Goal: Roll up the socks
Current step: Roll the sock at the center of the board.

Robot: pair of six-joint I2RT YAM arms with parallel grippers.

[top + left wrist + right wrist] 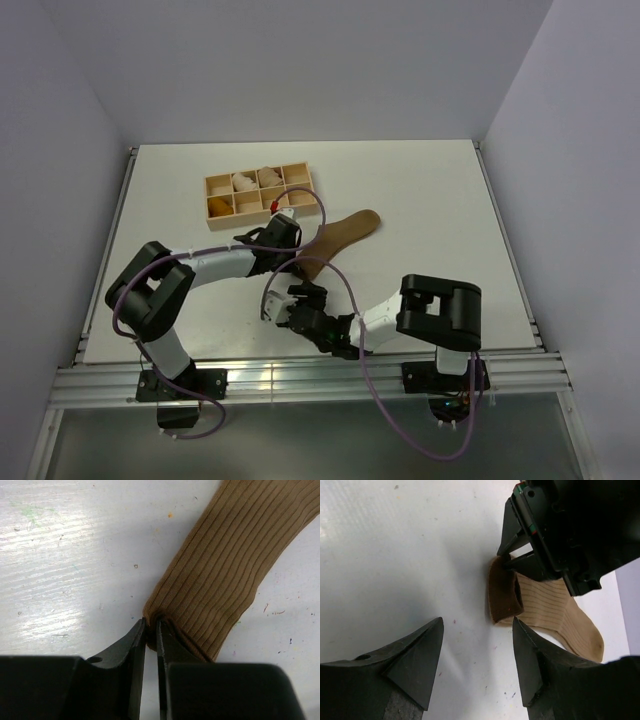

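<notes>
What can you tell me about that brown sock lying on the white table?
The sock is olive-brown ribbed knit fabric with a darker brown cuff. It lies flat and stretched out on the white table, slightly curved, with the toe end pointing away from the arms and to the right and the cuff end nearest them. The left tool is shut on the cuff's edge, which bunches up slightly there. Nothing else touches it; the right tool stands open, short of it.

An olive-brown sock point(350, 228) lies beside a wooden tray point(209, 200), its near end under the left arm point(225, 265).
</notes>
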